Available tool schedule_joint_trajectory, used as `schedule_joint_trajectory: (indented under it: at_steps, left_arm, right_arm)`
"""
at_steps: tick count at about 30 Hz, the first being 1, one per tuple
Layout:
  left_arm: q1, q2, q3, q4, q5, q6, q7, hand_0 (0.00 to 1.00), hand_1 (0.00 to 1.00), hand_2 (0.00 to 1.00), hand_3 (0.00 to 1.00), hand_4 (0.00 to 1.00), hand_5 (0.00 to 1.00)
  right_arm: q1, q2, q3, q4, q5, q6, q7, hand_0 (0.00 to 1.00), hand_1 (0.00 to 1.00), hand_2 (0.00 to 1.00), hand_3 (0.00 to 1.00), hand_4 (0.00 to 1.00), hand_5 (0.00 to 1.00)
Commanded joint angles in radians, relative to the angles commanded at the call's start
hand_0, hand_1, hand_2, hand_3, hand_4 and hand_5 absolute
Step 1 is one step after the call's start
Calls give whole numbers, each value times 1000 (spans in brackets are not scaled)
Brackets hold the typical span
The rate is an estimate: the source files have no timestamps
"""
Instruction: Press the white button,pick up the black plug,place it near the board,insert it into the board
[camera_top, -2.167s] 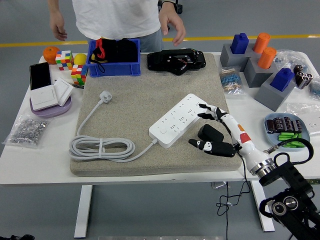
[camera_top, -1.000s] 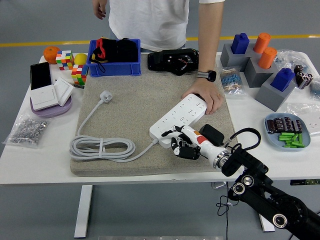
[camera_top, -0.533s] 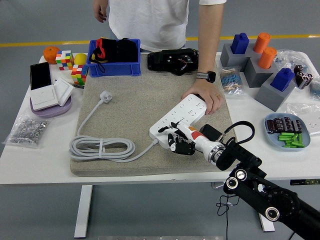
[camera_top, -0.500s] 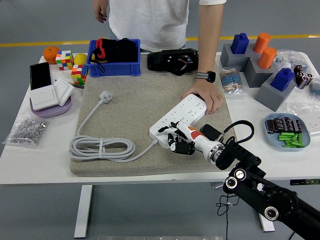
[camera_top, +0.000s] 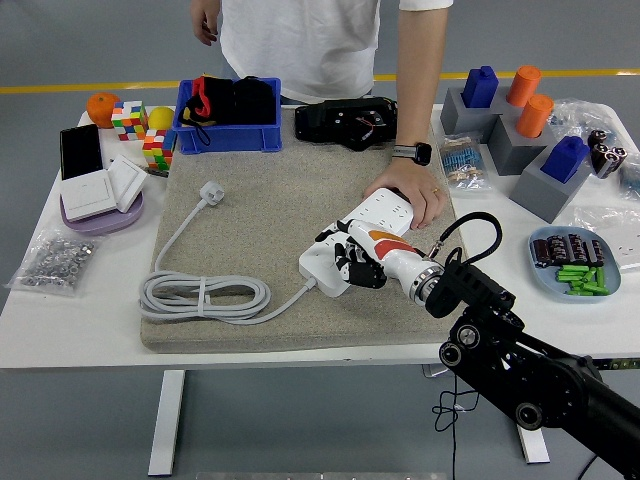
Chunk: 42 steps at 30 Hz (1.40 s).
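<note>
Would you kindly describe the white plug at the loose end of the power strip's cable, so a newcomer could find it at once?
Start at the big grey mat covering the middle of the table. Near its far left part, just in front of the blue bin, lies the white plug. It is the only small white block on the mat, ending a thin cable that curves down to the grey coil.

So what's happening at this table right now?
The robot's right hand is over the near end of a white power strip lying on a grey mat, its fingers curled down onto the strip. A person across the table steadies the strip's far end with one hand. The strip's own white plug and coiled cable lie unplugged on the mat.
</note>
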Motion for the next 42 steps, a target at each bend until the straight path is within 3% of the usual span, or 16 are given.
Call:
schedule_joint_trajectory:
  at_steps: [10, 24, 42]
  left_arm:
    - [-2, 0, -2, 0, 6, -1, 0, 685, 677, 659, 688, 573, 187]
    - [-1, -1, 1, 0, 0, 0, 0, 685, 677, 659, 688, 573, 188]
    - [-3, -2, 1, 0, 3, -1, -1, 685, 677, 659, 687, 572, 190]
  right_arm:
    - [5, -13, -28, -7, -43, 29, 3, 2, 2, 87, 707, 175, 2]
    - [16, -21, -55, -28, -149, 25, 23, 2, 2, 88, 699, 177, 2]
    - [23, -39, -79, -58, -155, 42, 34, 2, 2, 88, 682, 177, 2]
